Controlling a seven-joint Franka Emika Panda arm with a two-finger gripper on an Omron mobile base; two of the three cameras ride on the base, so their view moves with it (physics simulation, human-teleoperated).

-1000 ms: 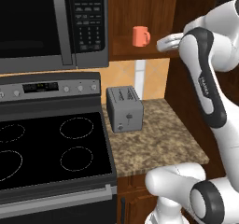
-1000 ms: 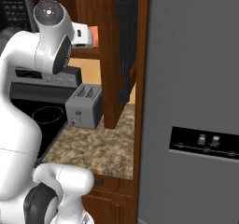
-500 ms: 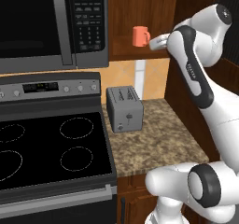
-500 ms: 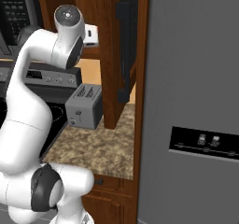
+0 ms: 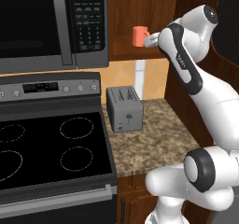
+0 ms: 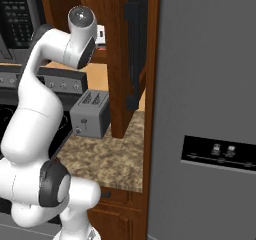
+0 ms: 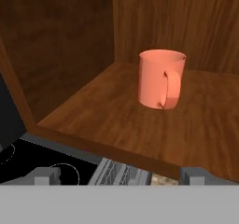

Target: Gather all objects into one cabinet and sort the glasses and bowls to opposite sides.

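Now: pink mug [image 7: 160,80] upright on wooden shelf [image 7: 116,120], near back wall, handle facing camera in hand view; same mug [image 5: 139,36] seen right of microwave [image 5: 51,24] in left base view. Gripper [image 7: 119,174] spread wide, holding nothing, short of shelf's front edge, apart from mug; finger tips [image 7: 46,176] low in hand view. Gripper end [image 5: 150,41] just beside mug in left base view. Toaster [image 5: 124,108] below on granite counter [image 5: 158,136], beside stove [image 5: 42,148]. Fridge [image 6: 205,109] at right in right base view.
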